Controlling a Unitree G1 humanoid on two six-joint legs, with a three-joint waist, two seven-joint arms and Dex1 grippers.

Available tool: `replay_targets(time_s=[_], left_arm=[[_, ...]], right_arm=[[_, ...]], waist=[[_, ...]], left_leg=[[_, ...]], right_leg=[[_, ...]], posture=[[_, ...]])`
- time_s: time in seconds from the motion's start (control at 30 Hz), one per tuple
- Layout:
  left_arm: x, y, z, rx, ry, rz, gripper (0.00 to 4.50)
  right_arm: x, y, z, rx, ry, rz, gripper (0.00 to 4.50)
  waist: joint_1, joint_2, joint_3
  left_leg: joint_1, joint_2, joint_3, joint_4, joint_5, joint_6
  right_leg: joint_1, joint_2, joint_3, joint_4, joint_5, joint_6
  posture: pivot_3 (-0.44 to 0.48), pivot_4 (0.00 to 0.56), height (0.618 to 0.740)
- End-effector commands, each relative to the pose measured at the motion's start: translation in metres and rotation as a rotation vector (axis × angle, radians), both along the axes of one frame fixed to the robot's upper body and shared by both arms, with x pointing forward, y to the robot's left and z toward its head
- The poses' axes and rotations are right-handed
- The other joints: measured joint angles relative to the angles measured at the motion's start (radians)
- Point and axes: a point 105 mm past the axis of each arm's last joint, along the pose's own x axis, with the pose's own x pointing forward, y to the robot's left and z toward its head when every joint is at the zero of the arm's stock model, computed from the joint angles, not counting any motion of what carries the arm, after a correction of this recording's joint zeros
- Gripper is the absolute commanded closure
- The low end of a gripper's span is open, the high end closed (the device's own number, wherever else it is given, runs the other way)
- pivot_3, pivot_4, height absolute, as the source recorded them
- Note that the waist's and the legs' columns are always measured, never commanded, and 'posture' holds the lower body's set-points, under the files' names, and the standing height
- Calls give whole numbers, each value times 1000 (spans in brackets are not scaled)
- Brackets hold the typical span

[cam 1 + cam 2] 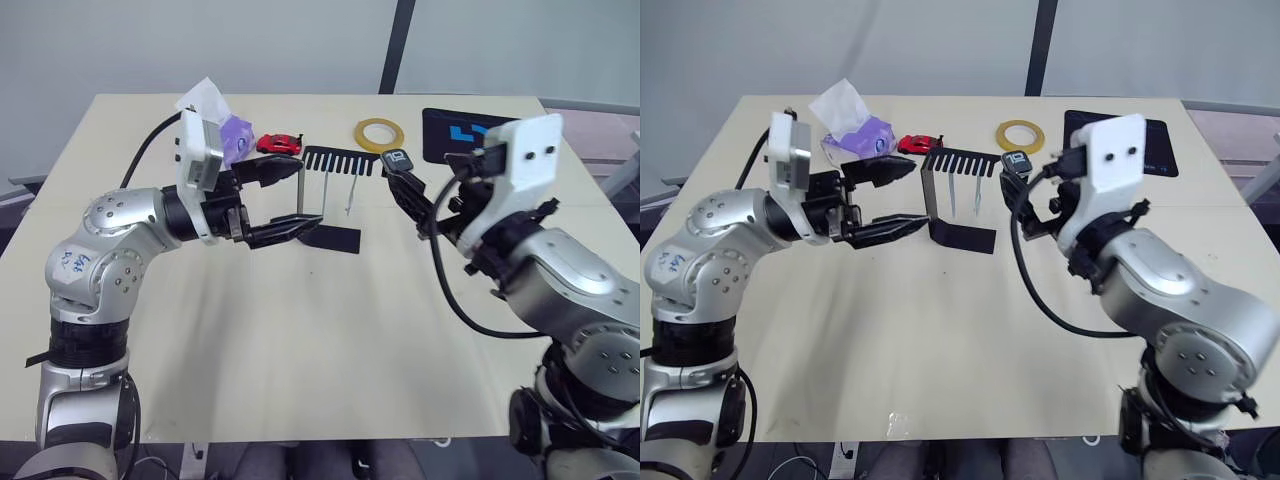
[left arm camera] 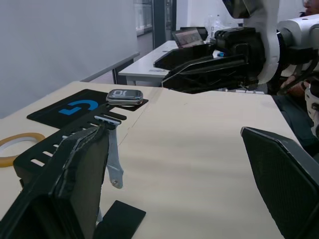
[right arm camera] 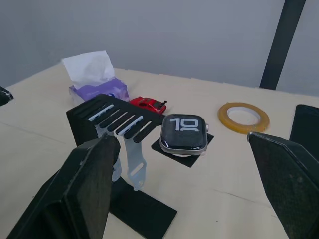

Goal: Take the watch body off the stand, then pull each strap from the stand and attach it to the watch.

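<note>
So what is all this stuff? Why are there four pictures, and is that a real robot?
Yes, it is a real robot with two silver arms. Two pictures come from cameras in its head, looking down at a table. The other two come from cameras on its wrists, looking out between the black jaws.

The left gripper is open beside a black stand. The right gripper is open too, facing the little watch body that sits on the stand's end. Two pale straps hang from the stand's comb bar. Neither gripper holds anything.

Also on the table: a yellow tape ring, a red toy car, a purple tissue pack and a black mat.
</note>
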Motion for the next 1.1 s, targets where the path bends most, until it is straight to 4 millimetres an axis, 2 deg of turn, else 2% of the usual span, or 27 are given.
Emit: replay_targets(time_s=[0.03,0.17,0.37,0.97,1.1], left_arm=[[-3,-4,10,-1,-65,-31,0],[-1,-5,10,-4,-63,-37,0],[0,-2,10,-9,-64,-25,0],[-1,-1,12,-17,-77,2,0],[1,-2,13,-17,-80,4,0]], right_arm=[[7,3,10,6,-8,-44,77],[20,6,10,-16,25,-108,77],[31,11,9,-26,47,-110,77],[42,20,4,21,80,-86,77],[41,22,3,30,84,-70,1096]], waist=[[-5,0,0],[-11,0,0],[-13,0,0],[-14,1,0],[-14,1,0]], left_leg=[[0,0,-1,1,0,0],[-3,0,-6,2,0,0],[-12,0,-10,5,0,1],[-12,0,-12,5,1,1],[-12,0,-12,5,1,1]], right_leg=[[1,0,-1,0,0,0],[1,-1,-6,0,0,0],[-6,-1,-9,1,1,-1],[-6,-1,-10,2,1,-1],[-6,-1,-10,2,1,-1]], posture=[[0,150,738],[0,150,738],[0,150,738],[0,150,738],[0,150,738]])
